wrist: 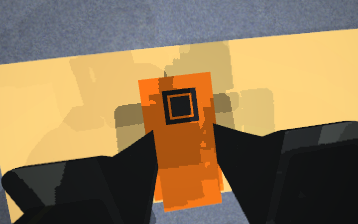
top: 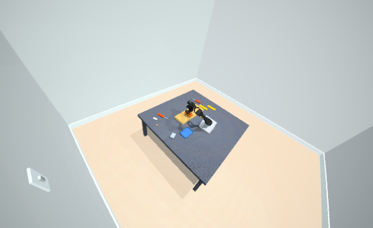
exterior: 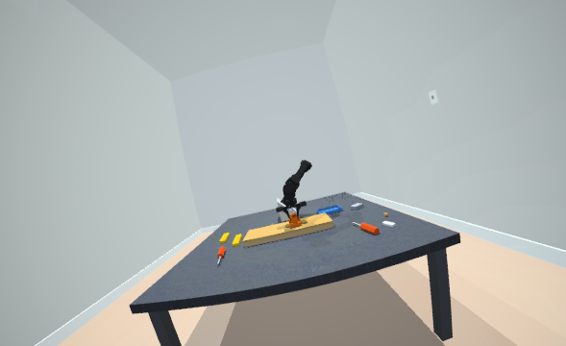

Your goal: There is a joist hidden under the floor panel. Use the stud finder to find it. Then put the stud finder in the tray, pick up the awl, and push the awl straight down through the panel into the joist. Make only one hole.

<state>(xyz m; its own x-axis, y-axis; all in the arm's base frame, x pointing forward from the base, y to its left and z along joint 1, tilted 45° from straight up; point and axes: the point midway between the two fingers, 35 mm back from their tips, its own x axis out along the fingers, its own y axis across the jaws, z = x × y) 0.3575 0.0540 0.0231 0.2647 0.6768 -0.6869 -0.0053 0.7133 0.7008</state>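
Observation:
The stud finder (top: pixel 189 114) (exterior: pixel 294 221) (wrist: pixel 182 145) is an orange block with a dark square display. My gripper (wrist: pixel 181 129) is shut on it, one finger on each side. It is upright over the middle of the pale wooden floor panel (top: pixel 182 119) (exterior: pixel 263 235) (wrist: pixel 305 75), on it or just above; I cannot tell which. The tray (top: pixel 186 133) (exterior: pixel 330 210) is blue and empty. One tool (top: pixel 161 115) (exterior: pixel 369 228) with a red-orange handle and another such tool (top: pixel 197 101) (exterior: pixel 221 252) lie at opposite ends of the panel. Which is the awl is too small to tell.
Two yellow bars, one (top: pixel 211 107) (exterior: pixel 224 237) farther out, lie past one panel end. A grey block (top: pixel 173 135) (exterior: pixel 356 206) lies beside the tray. A white piece (top: pixel 154 118) (exterior: pixel 388 224) and a small orange cube (top: pixel 156 125) (exterior: pixel 385 214) lie near the table edge.

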